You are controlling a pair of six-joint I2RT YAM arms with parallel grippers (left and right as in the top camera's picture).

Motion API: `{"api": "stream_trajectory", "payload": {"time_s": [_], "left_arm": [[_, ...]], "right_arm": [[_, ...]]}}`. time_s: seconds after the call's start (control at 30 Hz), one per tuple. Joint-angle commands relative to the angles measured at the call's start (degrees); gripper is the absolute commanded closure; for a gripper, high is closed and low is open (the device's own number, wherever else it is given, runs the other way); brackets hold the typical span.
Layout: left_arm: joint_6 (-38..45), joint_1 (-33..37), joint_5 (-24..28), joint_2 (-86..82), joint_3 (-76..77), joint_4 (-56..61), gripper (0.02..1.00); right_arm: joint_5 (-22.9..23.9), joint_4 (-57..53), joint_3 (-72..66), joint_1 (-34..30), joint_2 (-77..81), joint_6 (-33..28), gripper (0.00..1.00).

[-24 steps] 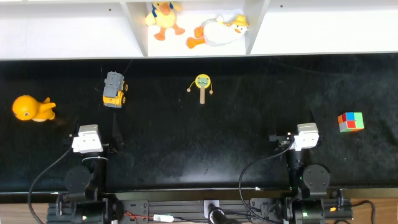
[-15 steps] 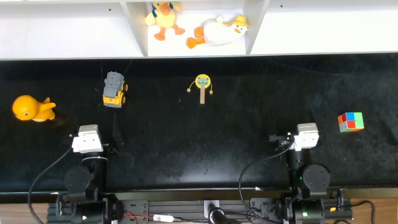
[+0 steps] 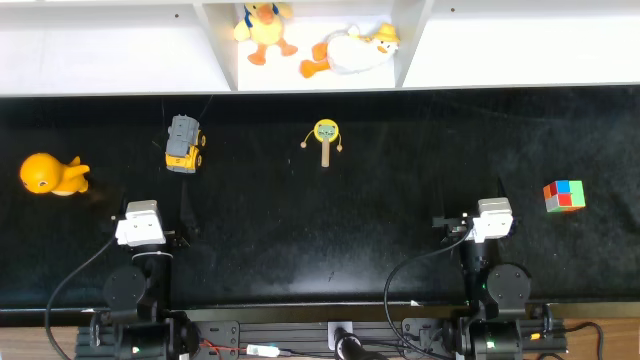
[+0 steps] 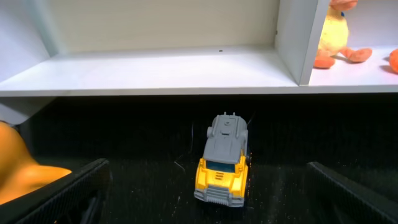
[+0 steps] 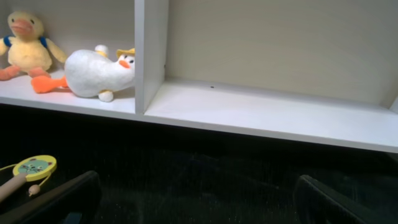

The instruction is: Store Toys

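A yellow and grey toy truck (image 3: 184, 144) stands on the black mat, straight ahead of my left gripper (image 3: 141, 212) and apart from it; the left wrist view has the truck (image 4: 224, 158) between my spread fingers (image 4: 65, 190). An orange duck toy (image 3: 54, 175) lies at the far left. A small rattle drum (image 3: 325, 138) lies mid-mat. A colour cube (image 3: 563, 196) sits at the right, beside my right gripper (image 3: 491, 210). Both grippers are open and hold nothing. The right wrist view has the rattle drum (image 5: 28, 169) near one finger (image 5: 59, 199).
A white shelf unit (image 3: 110, 55) runs along the far edge. Its middle compartment holds a yellow duck plush (image 3: 264, 28) and a white goose plush (image 3: 352, 50). The side compartments (image 5: 267, 109) are bare. Cables trail from both arm bases at the near edge.
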Motion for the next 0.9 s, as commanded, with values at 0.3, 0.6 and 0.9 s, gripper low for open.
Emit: {"api": "stream_trajectory", "payload": {"time_s": [0.3,0.6,0.9], "left_arm": [[-1.9,0.9,-0.9,19.1,27.0,-35.1,0.025],[14.7,12.7,9.7,36.2,37.3,-36.7,0.029],[29.5,37.5,29.7,49.1,42.2,-32.9,0.025]], "right_arm": [[-0.4,0.3,-0.8,-0.1,-0.4,0.5,0.005],[-0.4,0.3,-0.8,-0.1,-0.4,0.5,0.005],[-0.4,0.3,-0.8,-0.1,-0.4,0.5,0.005]]}}
